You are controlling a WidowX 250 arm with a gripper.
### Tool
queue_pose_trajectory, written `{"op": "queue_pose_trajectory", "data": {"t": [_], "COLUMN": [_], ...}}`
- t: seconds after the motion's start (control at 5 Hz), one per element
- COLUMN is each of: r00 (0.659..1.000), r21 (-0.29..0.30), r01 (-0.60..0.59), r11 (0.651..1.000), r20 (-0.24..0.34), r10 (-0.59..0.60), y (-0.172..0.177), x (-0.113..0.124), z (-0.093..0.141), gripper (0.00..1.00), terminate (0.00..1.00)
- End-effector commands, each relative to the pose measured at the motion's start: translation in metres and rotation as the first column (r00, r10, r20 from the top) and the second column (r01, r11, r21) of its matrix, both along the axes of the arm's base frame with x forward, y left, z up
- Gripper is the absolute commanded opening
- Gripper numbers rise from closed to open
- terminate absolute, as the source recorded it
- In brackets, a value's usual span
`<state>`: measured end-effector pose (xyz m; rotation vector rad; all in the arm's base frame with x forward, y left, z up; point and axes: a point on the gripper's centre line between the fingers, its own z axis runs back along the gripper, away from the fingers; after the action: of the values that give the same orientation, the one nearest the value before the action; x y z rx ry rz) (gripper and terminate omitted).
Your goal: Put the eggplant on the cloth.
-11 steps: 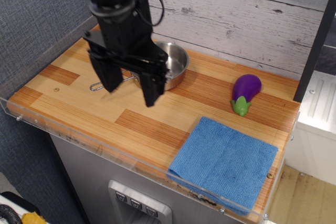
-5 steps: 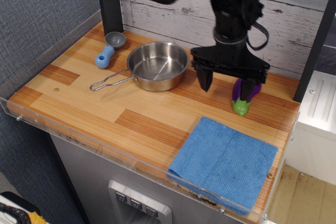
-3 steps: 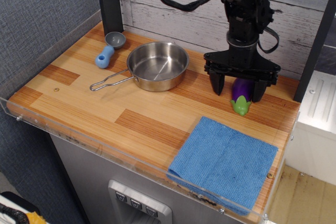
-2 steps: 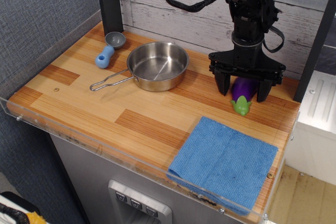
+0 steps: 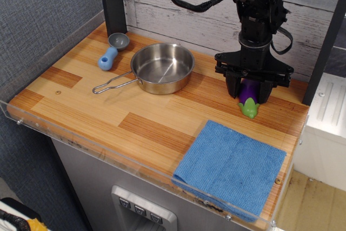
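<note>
The purple eggplant [image 5: 248, 93] with its light green stem cap lies on the wooden counter at the back right. My black gripper [image 5: 250, 91] stands straight down over it, its two fingers closed in against the eggplant's sides, on the counter. The fingers hide part of the purple body. The blue cloth [image 5: 231, 167] lies flat at the front right corner, a short way in front of the eggplant and apart from it.
A steel pan [image 5: 161, 67] with a wire handle stands at the back middle. A blue-handled grey scoop [image 5: 113, 50] lies at the back left beside a black post [image 5: 112, 1]. A clear plastic rim [image 5: 81, 142] runs along the counter's front edge.
My gripper crossed from the left of the counter to the eggplant, came down around it, and its fingers have now closed in on it.
</note>
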<state>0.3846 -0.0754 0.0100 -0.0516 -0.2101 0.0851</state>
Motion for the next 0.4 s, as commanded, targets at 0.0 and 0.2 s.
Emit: {"op": "queue_pose_trajectory", "data": {"t": [0.0, 0.2], "r00": [0.995, 0.989], "r21": [-0.024, -0.043], "r01": [0.014, 0.023], "r11": [1.000, 0.999], "r20": [0.097, 0.149], "r10": [-0.012, -0.016], "y": [0.004, 0.004], "x": [0.002, -0.008], "z": [0.048, 0.075], "gripper": [0.00, 0.00], "terminate": [0.00, 0.00]}}
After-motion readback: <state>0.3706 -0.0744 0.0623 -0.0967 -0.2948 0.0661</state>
